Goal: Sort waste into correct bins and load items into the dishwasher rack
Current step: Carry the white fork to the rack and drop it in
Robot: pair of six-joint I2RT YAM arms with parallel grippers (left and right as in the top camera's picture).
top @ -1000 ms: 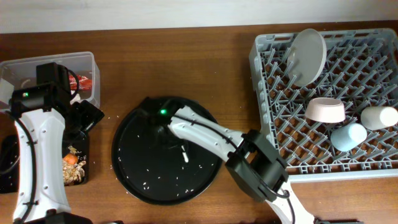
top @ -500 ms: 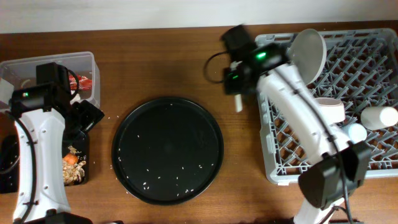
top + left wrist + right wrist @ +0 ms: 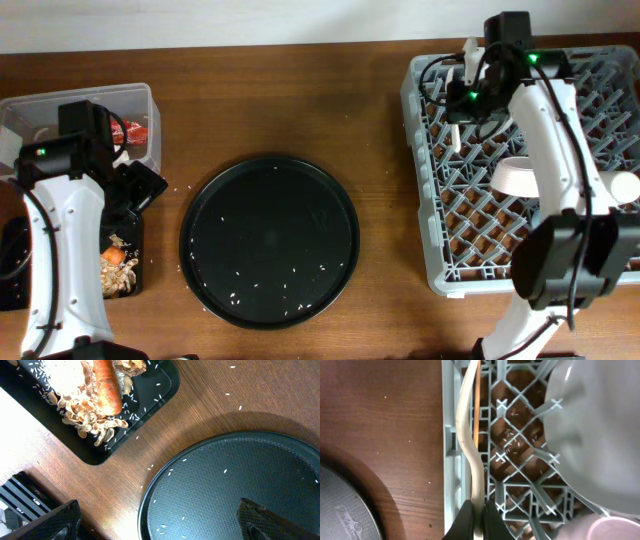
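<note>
The right gripper (image 3: 477, 512) clamped the slim white plastic fork (image 3: 462, 425), whose long axis lay along the left wall of the grey pegged plastic rack (image 3: 449, 460), upper right overhead.

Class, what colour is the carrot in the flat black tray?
Orange. The carrot shows best in the left wrist view.

The white fork (image 3: 461, 425), gripped at one end, hangs over the dishwasher rack (image 3: 418, 200) at its left rim.

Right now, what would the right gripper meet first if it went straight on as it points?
Probably the left rim of the dishwasher rack, beneath the white plastic fork held in the jaws; depth is unclear.
</note>
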